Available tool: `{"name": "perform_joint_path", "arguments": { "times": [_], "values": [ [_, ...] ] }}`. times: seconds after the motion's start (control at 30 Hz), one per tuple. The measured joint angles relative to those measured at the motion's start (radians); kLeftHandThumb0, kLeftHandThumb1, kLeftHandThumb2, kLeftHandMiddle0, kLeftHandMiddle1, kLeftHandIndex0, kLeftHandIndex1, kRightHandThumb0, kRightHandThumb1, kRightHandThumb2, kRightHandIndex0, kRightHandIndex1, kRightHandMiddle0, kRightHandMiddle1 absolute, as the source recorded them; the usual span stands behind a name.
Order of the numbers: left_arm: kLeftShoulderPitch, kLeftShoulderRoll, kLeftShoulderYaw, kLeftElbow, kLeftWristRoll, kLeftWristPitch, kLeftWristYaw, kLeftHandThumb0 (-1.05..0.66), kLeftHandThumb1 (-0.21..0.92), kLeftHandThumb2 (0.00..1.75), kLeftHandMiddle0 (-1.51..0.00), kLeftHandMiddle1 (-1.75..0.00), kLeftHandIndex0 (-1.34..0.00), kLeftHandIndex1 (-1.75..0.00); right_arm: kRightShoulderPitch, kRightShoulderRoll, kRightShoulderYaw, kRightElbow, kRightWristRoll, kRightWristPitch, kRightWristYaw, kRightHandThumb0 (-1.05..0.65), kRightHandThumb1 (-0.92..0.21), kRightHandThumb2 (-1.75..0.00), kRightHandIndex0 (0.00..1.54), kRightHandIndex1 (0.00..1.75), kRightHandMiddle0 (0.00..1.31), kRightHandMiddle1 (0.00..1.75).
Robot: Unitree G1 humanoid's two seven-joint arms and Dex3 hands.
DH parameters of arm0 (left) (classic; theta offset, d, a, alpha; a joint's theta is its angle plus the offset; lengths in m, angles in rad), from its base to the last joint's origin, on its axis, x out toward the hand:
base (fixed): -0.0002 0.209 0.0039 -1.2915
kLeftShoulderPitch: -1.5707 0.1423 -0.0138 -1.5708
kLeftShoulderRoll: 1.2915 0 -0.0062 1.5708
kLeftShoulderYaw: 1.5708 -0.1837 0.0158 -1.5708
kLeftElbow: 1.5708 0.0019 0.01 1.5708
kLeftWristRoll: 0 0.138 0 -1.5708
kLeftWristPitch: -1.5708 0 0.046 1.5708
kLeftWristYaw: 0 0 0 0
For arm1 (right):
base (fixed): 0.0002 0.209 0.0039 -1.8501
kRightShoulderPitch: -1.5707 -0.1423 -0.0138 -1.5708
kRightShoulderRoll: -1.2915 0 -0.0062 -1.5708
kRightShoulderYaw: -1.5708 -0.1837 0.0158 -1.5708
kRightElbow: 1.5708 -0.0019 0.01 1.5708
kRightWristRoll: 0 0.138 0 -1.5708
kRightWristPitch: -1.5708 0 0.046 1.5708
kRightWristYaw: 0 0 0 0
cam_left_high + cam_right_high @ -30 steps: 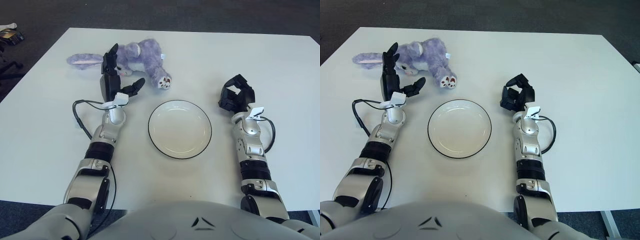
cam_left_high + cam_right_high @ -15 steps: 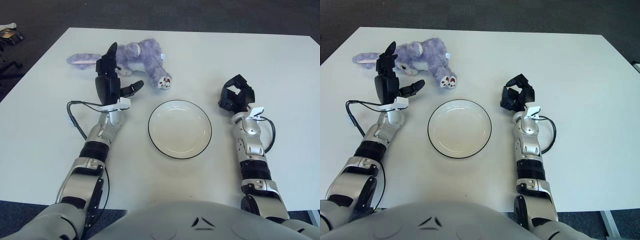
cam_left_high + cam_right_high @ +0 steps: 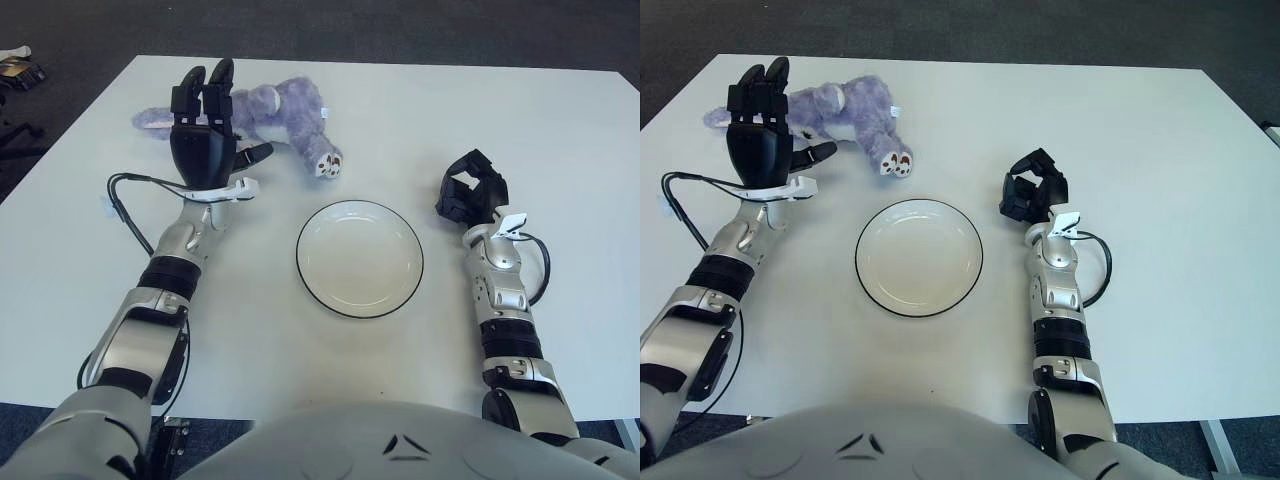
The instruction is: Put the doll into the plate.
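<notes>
Hovering left hand, fingers spread, before doll; plate bare.

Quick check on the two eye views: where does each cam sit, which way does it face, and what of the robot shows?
Left eye view: on the head, facing forward and down at the white table; shows both arms, the open left hand raised before the purple plush rabbit doll, and the right hand curled right of the white black-rimmed plate.
Right eye view: same head, slightly to the right, same aim; same arms and torso edge.
Shared: doll, plate, table and both hands, shifted leftward in the right eye view.
</notes>
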State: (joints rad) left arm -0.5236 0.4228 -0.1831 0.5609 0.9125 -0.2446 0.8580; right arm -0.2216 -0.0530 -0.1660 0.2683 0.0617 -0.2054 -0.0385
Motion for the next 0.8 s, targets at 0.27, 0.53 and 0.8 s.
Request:
{"name": "perform_joint_path", "arguments": {
  "times": [0.27, 0.53, 0.8],
  "values": [
    [-0.003, 0.083, -0.024, -0.092, 0.017, 0.131, -0.246, -0.83, 0.63, 0.60, -0.12, -0.19, 0.00, -0.13, 0.003, 0.002, 0.002, -0.005, 0.005, 0.009, 0.008, -0.45, -0.43, -1.18, 1.11, 1.75, 0.53, 1.75],
    [-0.018, 0.104, -0.049, -0.098, 0.020, 0.189, -0.332, -0.83, 0.60, 0.60, -0.11, -0.17, 0.00, -0.03, 0.009, 0.004, 0.006, -0.012, 0.004, 0.018, 0.008, -0.45, -0.44, -1.17, 1.11, 1.75, 0.52, 1.75],
    [-0.038, 0.111, -0.081, -0.099, 0.034, 0.219, -0.414, -0.83, 0.60, 0.62, -0.13, -0.14, 0.00, -0.10, 0.009, 0.007, 0.006, -0.017, 0.005, 0.029, 0.008, -0.44, -0.45, -1.16, 1.10, 1.75, 0.51, 1.75]
  ]
}}
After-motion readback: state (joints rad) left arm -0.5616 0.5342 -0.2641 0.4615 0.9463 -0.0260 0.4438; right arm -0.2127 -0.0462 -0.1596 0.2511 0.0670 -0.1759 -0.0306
